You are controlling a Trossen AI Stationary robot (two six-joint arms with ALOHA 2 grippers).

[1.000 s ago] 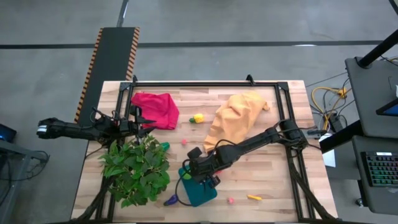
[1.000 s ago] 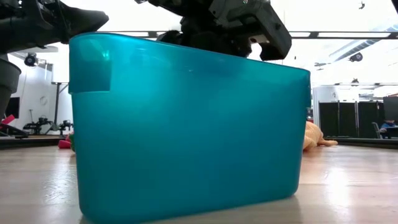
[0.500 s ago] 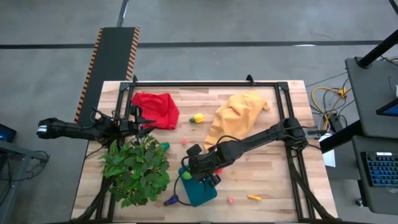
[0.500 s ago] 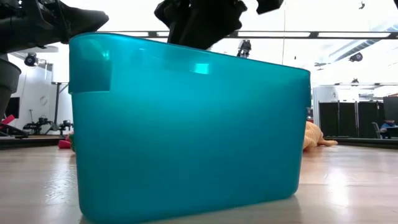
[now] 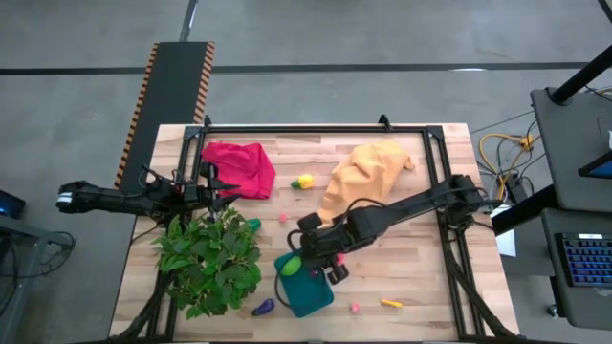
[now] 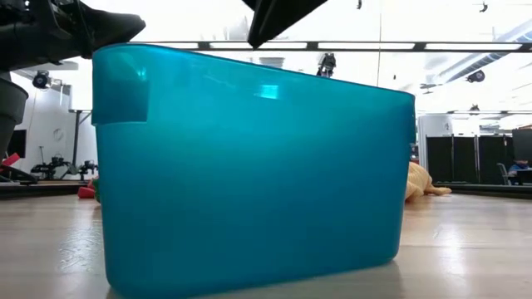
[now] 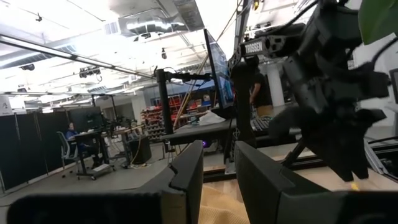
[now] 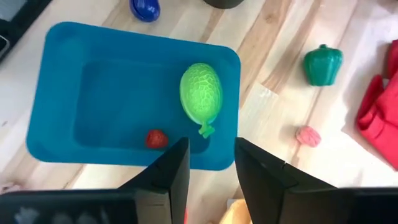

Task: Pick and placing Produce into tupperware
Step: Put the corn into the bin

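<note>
Right tool (image 5: 316, 269) hangs over the tub (image 5: 304, 287), fingers (image 8: 171, 171) parted and empty; nothing sits between them in my wrist view. Left tool (image 5: 212, 194) waits at the counter's (image 5: 421, 287) left edge beside the plant (image 5: 208, 258), fingers a little apart and empty.

Biggest risk, to my eye, is the tub itself. It sits near the front edge, and a low pass with the arm could shove or tip it. Next, the plant crowds the purple piece (image 5: 265, 307) lying just beside the tub, so a reach there could snag leaves. Smaller pieces, like the pink one (image 5: 355, 308) and the yellow one (image 5: 391, 304), may roll away or slip from a loose pinch.

As for the produce: the tub is teal, shallow, with rounded corners. Inside lie a bumpy green fruit (image 8: 201, 94), resting against the wall, and a small red piece (image 8: 156, 139). On the wood outside are a green pepper (image 8: 323, 65) and a pink bit (image 8: 308, 135), well apart from the tub.
</note>
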